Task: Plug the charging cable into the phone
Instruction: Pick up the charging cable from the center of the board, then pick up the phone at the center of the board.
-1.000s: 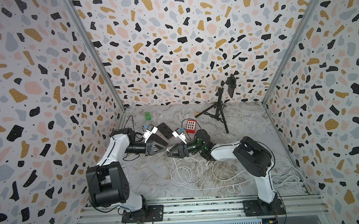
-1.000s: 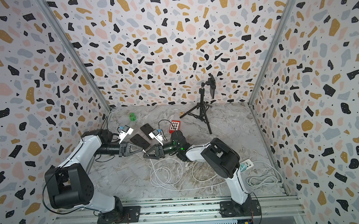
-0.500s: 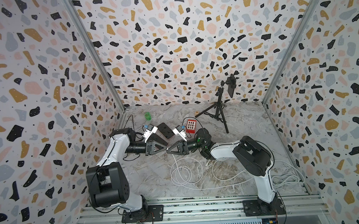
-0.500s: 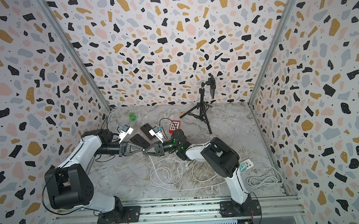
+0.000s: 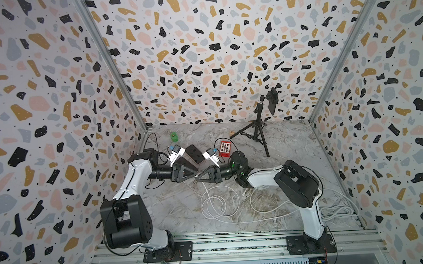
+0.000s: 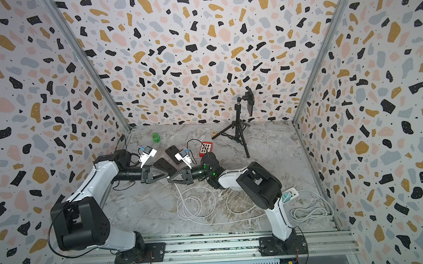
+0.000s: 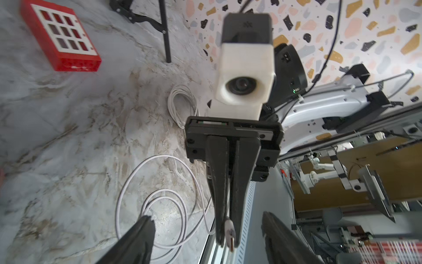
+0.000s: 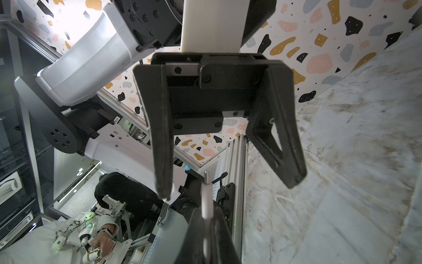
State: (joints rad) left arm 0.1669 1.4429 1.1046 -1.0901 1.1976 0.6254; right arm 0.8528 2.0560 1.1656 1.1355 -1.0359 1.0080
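- The right gripper: jaws narrow, pinched on the plug of the charging cable; the metal tip is bare and points toward the opposite arm.
- The left gripper: jaws spread wide, holding nothing; in the wrist views the plug tip appears to stand between its fingers, touching neither.
- Two handsets lie flat on the table just beyond the meeting grippers: the nearer phone and the farther phone; which one is meant cannot be told; no lead enters either.
- Progress, as judged: the plug is secured in one pincer; carrying it to a port, aligning it and pushing it home all remain; the free pincer could steady the handset.
- Cable slack: loose white loops on the marble, trailing behind the right arm.
- Container: the red tray, nine cells, near the farther phone; its cells appear empty.
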